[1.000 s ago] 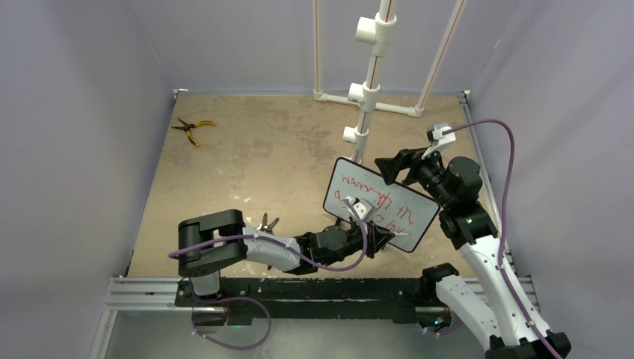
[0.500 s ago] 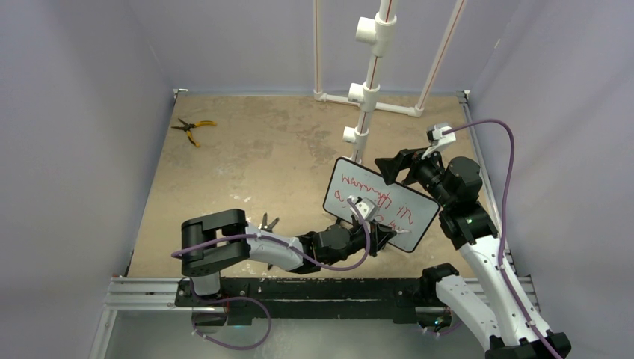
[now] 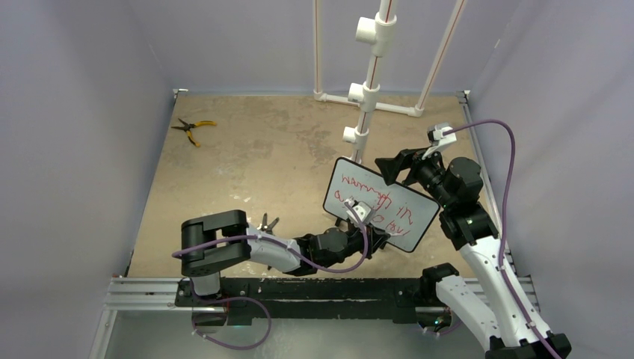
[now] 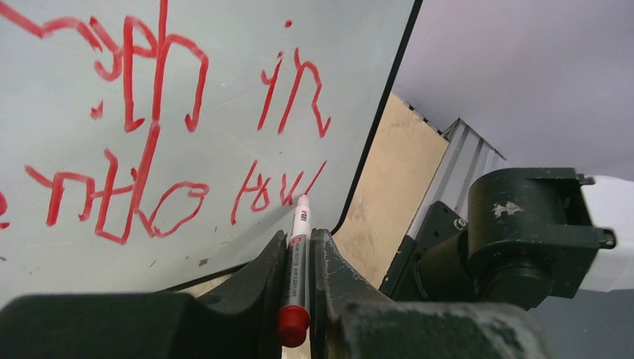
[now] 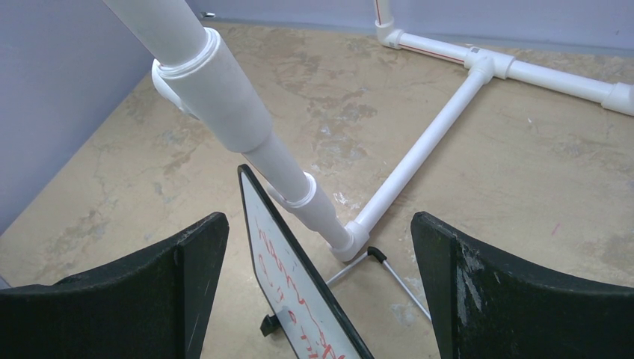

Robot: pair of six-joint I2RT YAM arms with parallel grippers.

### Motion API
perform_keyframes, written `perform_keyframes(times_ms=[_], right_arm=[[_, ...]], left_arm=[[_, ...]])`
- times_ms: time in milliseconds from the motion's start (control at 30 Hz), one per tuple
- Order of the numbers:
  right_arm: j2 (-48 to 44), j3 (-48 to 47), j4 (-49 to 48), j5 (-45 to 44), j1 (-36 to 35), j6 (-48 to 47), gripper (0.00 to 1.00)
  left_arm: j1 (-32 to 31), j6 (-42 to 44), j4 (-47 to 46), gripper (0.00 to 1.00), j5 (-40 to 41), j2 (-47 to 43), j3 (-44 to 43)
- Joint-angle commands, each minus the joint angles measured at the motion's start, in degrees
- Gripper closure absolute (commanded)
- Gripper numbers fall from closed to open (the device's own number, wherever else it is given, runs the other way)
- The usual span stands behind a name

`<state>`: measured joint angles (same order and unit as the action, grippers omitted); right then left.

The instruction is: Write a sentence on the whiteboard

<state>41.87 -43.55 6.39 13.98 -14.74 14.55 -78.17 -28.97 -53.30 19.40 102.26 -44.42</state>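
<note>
The board point(image 3: 422, 215) stands tilted on the table point(image 3: 254, 164), propped on small black feet and a thin wire leg behind it. Its white face is turned toward the arms. The sentence point(image 3: 374, 200) runs across that face in two lines of red scrawl, and I cannot read the words.

The left tool point(image 3: 381, 238) sits low against the board's near edge. Its jaws are narrow and clamped on a marker point(image 4: 299, 250). In the left wrist view the marker lies in the slot between the two dark fingers point(image 4: 258, 277), with its red butt end toward the camera. Its tip touches the board point(image 4: 224, 90) at the last stroke of the sentence's point(image 4: 152, 142) lower line, close to a rounded corner of the black frame.

The right tool point(image 3: 395, 166) hangs over the middle of the board's far upper edge with its jaws spread wide, holding nothing. In the right wrist view the board's point(image 5: 271, 243) top edge rises between the two fingers point(image 5: 161, 280), apart from both. The board is nearer the finger on the left of that view.

A white pipe frame point(image 3: 366, 97) stands just behind the board. Its upright post point(image 5: 224, 82) comes down to the table right beside the board's back, next to the wire leg. Yellow-handled pliers point(image 3: 191, 129) lie well away from the board, near the table's far left corner. A small dark thing point(image 3: 268, 222) lies left of the board beside the left arm, too small to make out.
</note>
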Motion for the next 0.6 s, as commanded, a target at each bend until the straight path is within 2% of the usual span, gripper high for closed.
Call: perform_keyframes(times_ms=[0, 567], right_arm=[[-0.6, 0.4, -1.2, -1.0, -0.2, -0.1, 0.05], [-0.6, 0.4, -1.2, -1.0, -0.2, -0.1, 0.05]], left_arm=[[-0.1, -0.3, -0.8, 1.00, 1.9, -1.6, 1.5], [-0.1, 0.2, -1.3, 1.00, -1.7, 1.5, -2.6]])
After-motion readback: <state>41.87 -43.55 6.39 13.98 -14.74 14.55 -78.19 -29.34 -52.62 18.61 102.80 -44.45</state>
